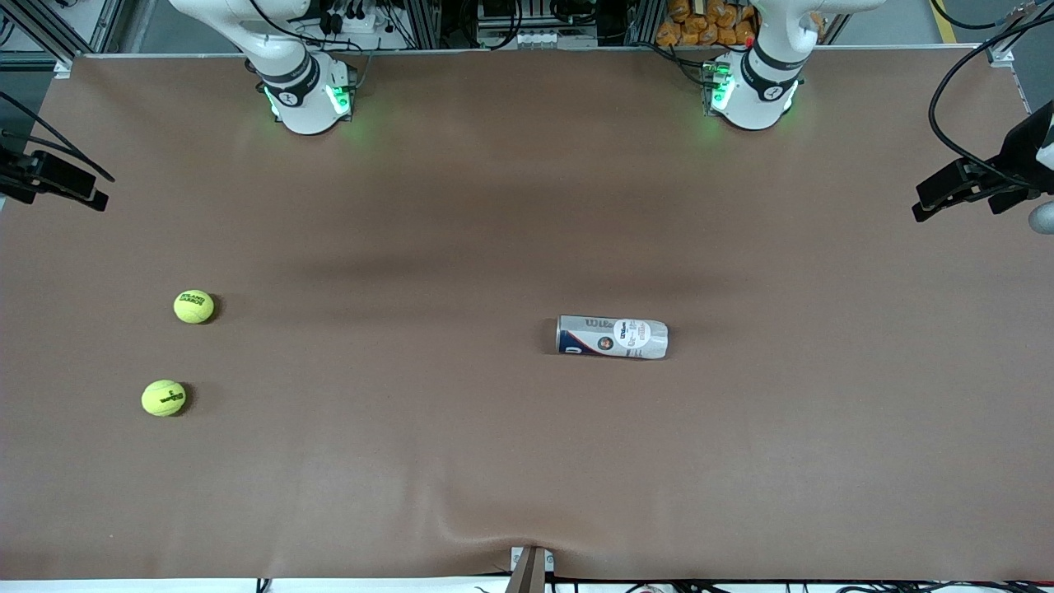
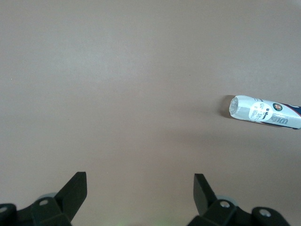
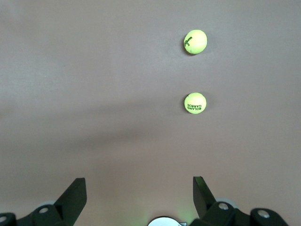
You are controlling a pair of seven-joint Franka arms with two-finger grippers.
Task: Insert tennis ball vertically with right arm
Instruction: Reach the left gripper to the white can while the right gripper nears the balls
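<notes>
Two tennis balls are lying on the table [image 1: 510,461] toward the right arm's end: one ball [image 1: 193,306] farther from the front camera, the other ball [image 1: 164,398] nearer to it, well apart from each other and touching nothing. Near the middle of the table, toward the left arm's end, the ball can [image 1: 612,338] is lying on its side (so it is not yet standing with its mouth up to take a ball from above).

A tennis ball is likely handling as light, springy and felt-covered, so the fuzz should be giving good grip; it is round and will be rolling at a nudge, so the fingers should be closing across its widest part, from straight above. The can looks like thin clear plastic, light and slick, apt to roll or dent.

The right claw [image 3: 139,188] is hanging high over bare table near its base, fingers spread wide, holding and touching nothing. The left claw [image 2: 140,186] is waiting over the table with its fingers equally wide, empty, the can lying well apart from it.
</notes>
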